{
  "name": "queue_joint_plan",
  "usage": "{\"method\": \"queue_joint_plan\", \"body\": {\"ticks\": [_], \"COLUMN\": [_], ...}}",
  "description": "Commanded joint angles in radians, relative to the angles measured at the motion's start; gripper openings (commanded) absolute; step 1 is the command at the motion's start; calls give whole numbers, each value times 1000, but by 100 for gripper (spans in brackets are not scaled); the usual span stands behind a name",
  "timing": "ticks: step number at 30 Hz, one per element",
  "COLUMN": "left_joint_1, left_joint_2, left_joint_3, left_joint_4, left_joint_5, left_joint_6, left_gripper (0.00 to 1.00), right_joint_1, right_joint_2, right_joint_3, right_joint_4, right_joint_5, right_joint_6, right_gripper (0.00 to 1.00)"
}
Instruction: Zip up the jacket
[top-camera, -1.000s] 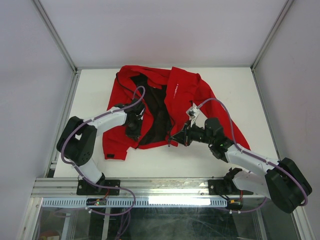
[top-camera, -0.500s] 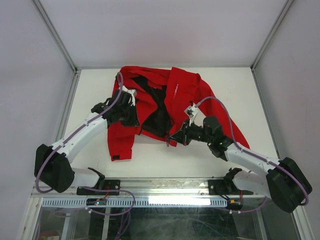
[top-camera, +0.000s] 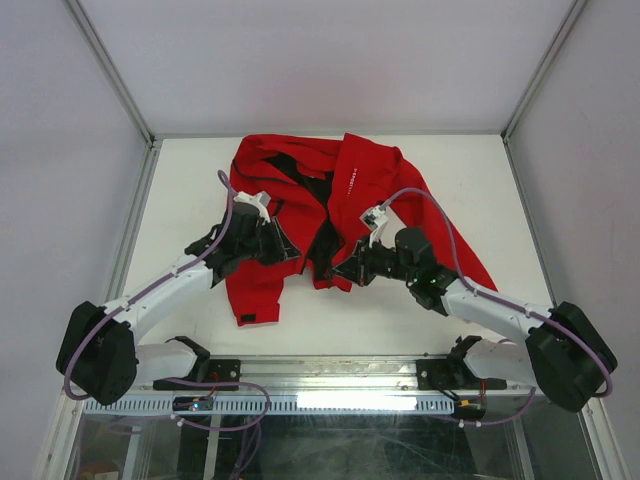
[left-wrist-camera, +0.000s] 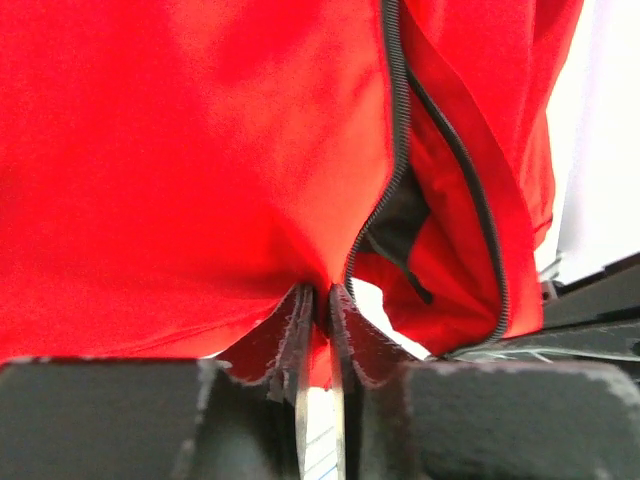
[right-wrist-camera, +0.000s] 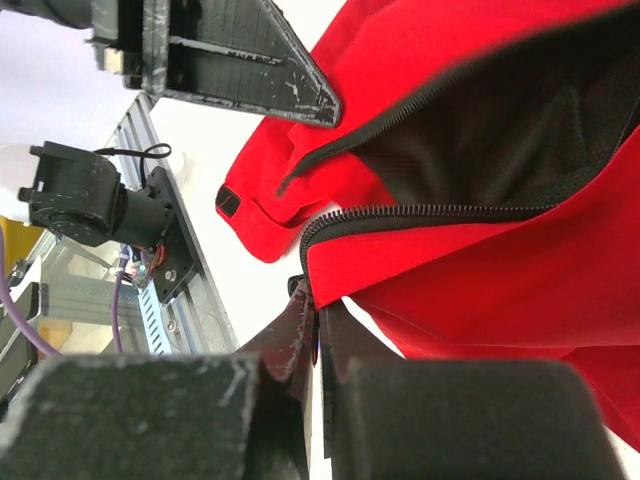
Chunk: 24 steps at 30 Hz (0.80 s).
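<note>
The red jacket (top-camera: 350, 185) lies on the table, its front open and the black lining showing down the middle. My left gripper (top-camera: 285, 248) is shut on the bottom corner of the jacket's left front panel, beside the dark zipper (left-wrist-camera: 395, 130). My right gripper (top-camera: 340, 276) is shut on the bottom corner of the right front panel, right at the lower end of its zipper teeth (right-wrist-camera: 420, 212). The two pinched edges are close together and lifted a little. The jacket fills most of the left wrist view (left-wrist-camera: 200, 150) and about half of the right wrist view (right-wrist-camera: 520, 270).
A sleeve with a black cuff tab (top-camera: 246, 319) lies at the front left. The other sleeve (top-camera: 470, 265) trails at the right. The white table (top-camera: 180, 190) is walled on three sides, with an aluminium rail (top-camera: 330, 372) at the near edge.
My left gripper has drawn the left front panel right and up, closing the gap. My right gripper has shifted slightly left with its hem corner. The black opening has narrowed.
</note>
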Motion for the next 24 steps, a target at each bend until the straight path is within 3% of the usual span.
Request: {"method": "queue_joint_plan", "body": {"ticks": [1,5,14,22,24], "left_joint_1": [-53,-66,-116,-272,-286], "left_joint_2": [-24,-17,-47,-120,-118], "left_joint_3": [-24,-50,-88,-137,-168], "left_joint_4": [234,216,136,-32,-53], "left_joint_5": [31,18,0,-143,-158], "left_joint_6": [-103,-75,-33,-57,-65], "left_gripper": [15,18,0,0,5], "right_joint_1": [44,49,57,57,57], "right_joint_2": [28,24,22,12,23], "right_joint_3": [44,13,3,-21,-21], "right_joint_4": [36,40,26,-20,-38], "right_joint_5": [102,146,147,191,213], "right_joint_6": [0,12,21,5,0], "right_gripper": [0,0,0,0,0]}}
